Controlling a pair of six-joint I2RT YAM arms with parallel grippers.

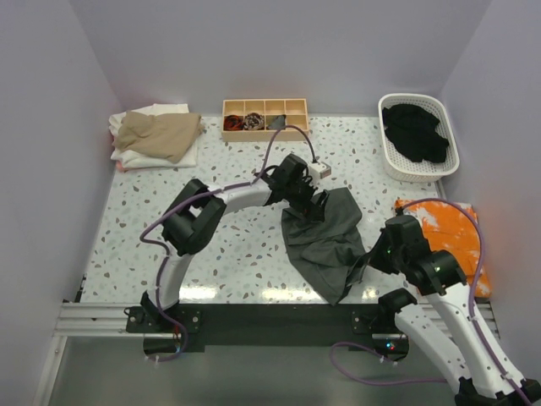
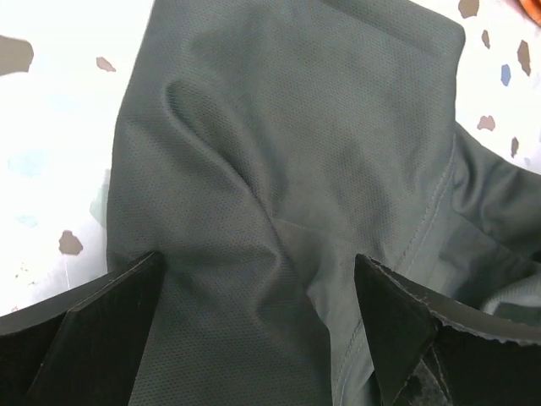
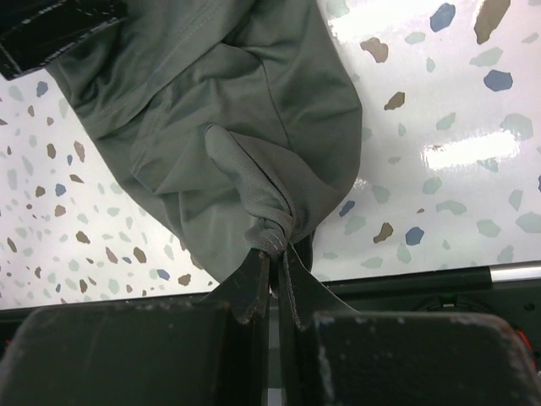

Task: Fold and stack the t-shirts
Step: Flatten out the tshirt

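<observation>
A dark charcoal-grey t-shirt (image 1: 325, 241) lies crumpled in the middle of the table. My left gripper (image 1: 314, 205) hovers over its upper part, open, with the cloth (image 2: 279, 152) spread under and between its two black fingers (image 2: 101, 330); the left gripper (image 2: 258, 262) grips nothing. My right gripper (image 1: 365, 264) is at the shirt's lower right edge. In the right wrist view the right gripper (image 3: 277, 254) is shut on a bunched corner of the shirt (image 3: 220, 110), which is drawn up from the table. A tan t-shirt (image 1: 156, 134) lies on a white one (image 1: 161, 159) at the back left.
A white basket (image 1: 418, 173) at the back right holds black t-shirts (image 1: 414, 131). A wooden divided box (image 1: 265, 106) with small rolled bundles stands at the back centre. An orange cloth (image 1: 452, 237) lies at the right edge, beside my right arm.
</observation>
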